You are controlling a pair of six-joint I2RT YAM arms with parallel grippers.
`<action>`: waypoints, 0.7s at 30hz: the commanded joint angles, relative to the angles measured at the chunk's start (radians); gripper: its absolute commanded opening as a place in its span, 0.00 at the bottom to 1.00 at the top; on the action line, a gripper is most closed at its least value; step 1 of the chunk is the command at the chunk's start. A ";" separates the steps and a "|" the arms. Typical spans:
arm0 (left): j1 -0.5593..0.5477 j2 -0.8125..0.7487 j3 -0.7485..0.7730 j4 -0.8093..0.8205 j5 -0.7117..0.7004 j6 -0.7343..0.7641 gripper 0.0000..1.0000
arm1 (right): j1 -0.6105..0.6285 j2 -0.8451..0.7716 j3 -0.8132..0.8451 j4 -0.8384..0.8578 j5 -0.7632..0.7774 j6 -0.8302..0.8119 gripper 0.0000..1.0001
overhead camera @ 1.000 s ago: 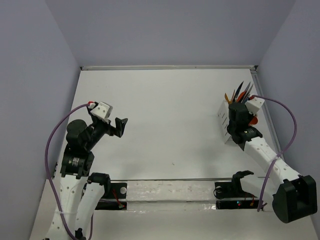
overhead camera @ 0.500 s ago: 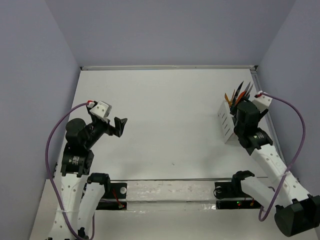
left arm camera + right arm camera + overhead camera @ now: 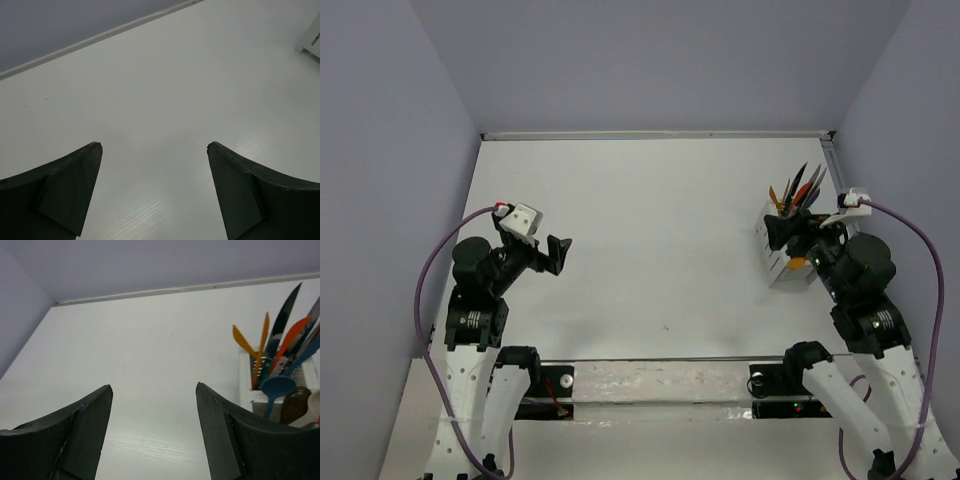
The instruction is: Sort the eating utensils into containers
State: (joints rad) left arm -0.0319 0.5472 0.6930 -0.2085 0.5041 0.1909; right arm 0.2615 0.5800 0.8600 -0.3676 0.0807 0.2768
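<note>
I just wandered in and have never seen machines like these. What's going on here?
The job is sorting plastic cutlery into a white caddy on a table. Right now the cutlery stands upright in the caddy at the right side, and none shows loose on the table. The right end effector is open and empty, close to the caddy. The left end effector is also open and empty, over bare table on the left.

caddy (image 3: 779, 271) partly hidden behind right claw (image 3: 775, 232); utensils (image 3: 260, 355) cut off by wrist view's edge.
</note>
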 commanded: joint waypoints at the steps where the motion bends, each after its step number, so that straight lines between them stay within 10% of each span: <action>1: 0.023 -0.024 -0.010 0.050 0.017 0.021 0.99 | -0.005 -0.153 -0.099 -0.017 -0.240 -0.005 0.75; 21: 0.141 -0.070 -0.036 0.081 -0.030 0.018 0.99 | -0.005 -0.640 -0.409 -0.051 0.109 0.286 0.86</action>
State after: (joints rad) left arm 0.0952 0.4808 0.6643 -0.1753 0.4698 0.2043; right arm 0.2611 0.0055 0.4351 -0.4408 0.1162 0.5274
